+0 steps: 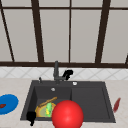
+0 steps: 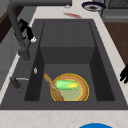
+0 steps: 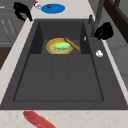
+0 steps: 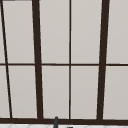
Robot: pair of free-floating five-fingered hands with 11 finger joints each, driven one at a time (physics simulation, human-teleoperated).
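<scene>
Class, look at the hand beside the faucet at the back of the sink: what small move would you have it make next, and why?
Probably a short reach to close on the faucet. The right hand hovers just beside its base, seemingly not gripping it, fingers curled. The left hand hangs idle at the sink's front left corner, near the bowl holding a green vegetable and a wooden spoon.

Window [image 4: 70, 62] (dark-framed) above counter [image 1: 120, 87].

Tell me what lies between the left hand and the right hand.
In the front view, the sink basin separates the left hand at the front rim from the right hand by the faucet. In it lies a bowl with a green vegetable and a wooden stick.
</scene>
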